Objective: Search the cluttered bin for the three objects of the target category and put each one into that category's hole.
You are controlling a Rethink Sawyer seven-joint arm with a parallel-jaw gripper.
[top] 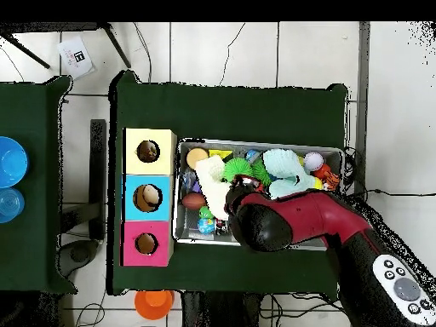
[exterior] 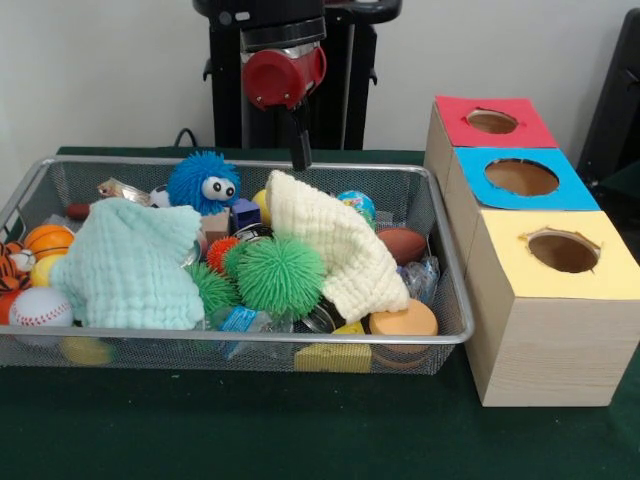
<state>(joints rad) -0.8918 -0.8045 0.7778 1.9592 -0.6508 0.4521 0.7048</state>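
No brand or readable writing showed on anything. On the dark green tabletop [exterior: 300, 430], a wire mesh bin [exterior: 250, 345] held the clutter: at its left end a basketball [exterior: 48, 240], a baseball [exterior: 40, 307] and a tiger-striped toy [exterior: 10, 262]. Next lay a mint cloth [exterior: 130, 265], with a blue fuzzy toy with googly eyes [exterior: 203, 182] behind it. A green spiky ball [exterior: 280, 275] sat mid-bin beside a cream cloth [exterior: 335, 245]; a brown football [exterior: 403, 243] and an orange disc [exterior: 403, 322] lay at the right end. The gripper [exterior: 299, 150] hung over the bin's far rim, and I could not tell whether it was spread or closed. Right of the bin stood 3 wooden boxes with holes: red top [exterior: 495, 122], blue top [exterior: 522, 178], yellow top [exterior: 563, 252]. The wall behind was plain white.
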